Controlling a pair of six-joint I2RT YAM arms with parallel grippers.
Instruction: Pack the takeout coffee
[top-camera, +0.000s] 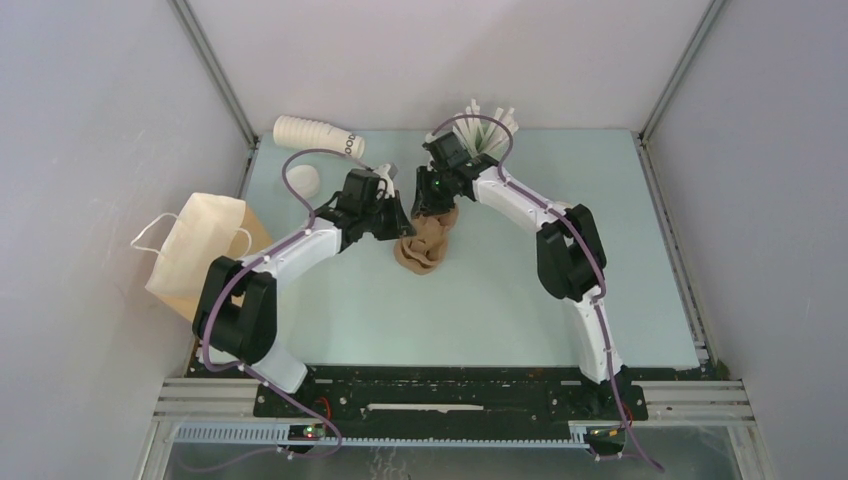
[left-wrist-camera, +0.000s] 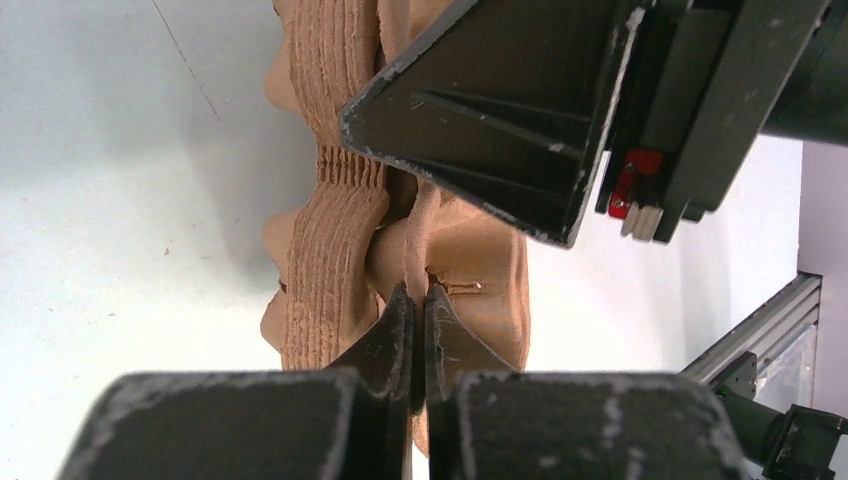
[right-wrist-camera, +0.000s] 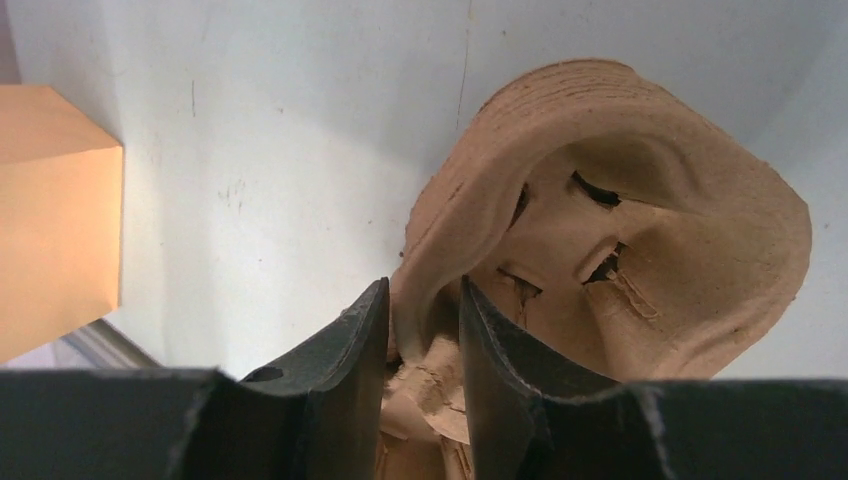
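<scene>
Brown pulp carrier stack (top-camera: 425, 250) is being pinched by the left gripper (left-wrist-camera: 418, 300) and straddled by the part-open right gripper (right-wrist-camera: 425, 295).

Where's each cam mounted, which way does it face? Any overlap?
Top external: above and behind the bases, looking down on the table; both arms show whole.
Left wrist: on the left arm, looking along the left gripper at the pulp carrier.
Right wrist: looking along the right gripper at the carrier, paper bag at frame left.
Shared: all three see the carrier.
</scene>
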